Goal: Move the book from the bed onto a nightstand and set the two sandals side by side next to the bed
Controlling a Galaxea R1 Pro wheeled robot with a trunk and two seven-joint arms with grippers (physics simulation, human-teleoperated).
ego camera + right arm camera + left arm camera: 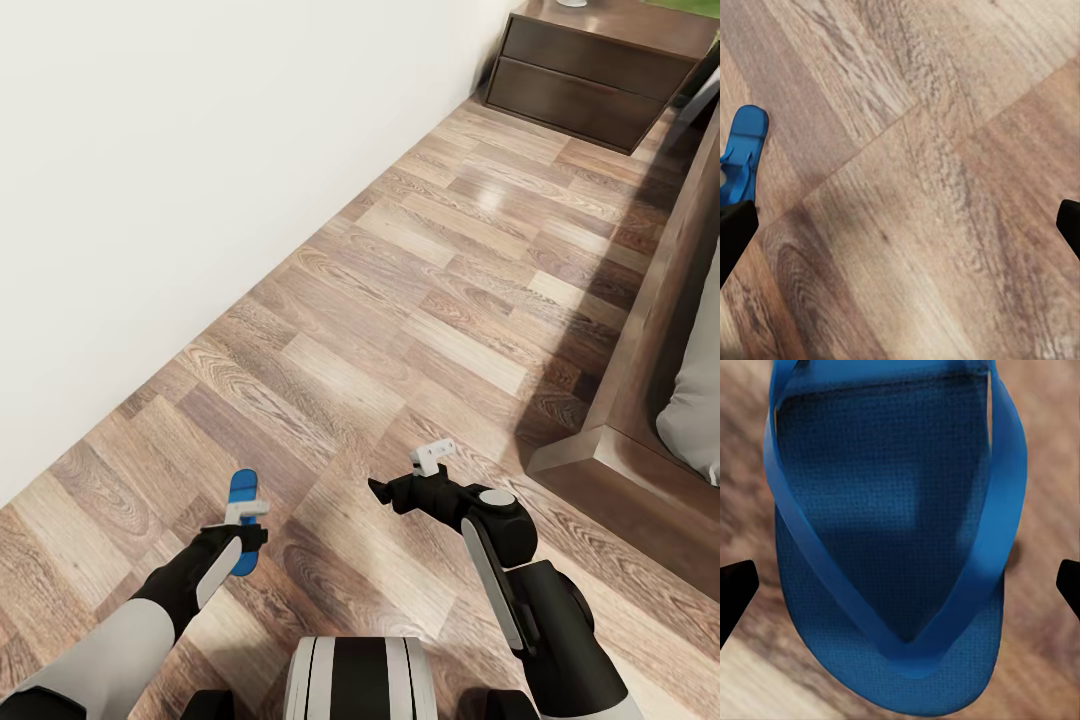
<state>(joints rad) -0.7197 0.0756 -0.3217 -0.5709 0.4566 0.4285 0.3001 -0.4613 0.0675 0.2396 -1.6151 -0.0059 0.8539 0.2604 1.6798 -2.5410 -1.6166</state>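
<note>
Left gripper [243,520] open, holding nothing, directly over sandal [243,497] at lower left, long axis pointing up-frame; right gripper [405,480] open, empty, farther off.

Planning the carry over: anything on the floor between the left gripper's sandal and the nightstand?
Only bare plank floor, as the head view shows, from the sandal at the left gripper up to the nightstand.

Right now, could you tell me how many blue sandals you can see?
1: a blue sandal at the left claw, over the wood floor between wall and bed. The second may be out of frame.
</note>
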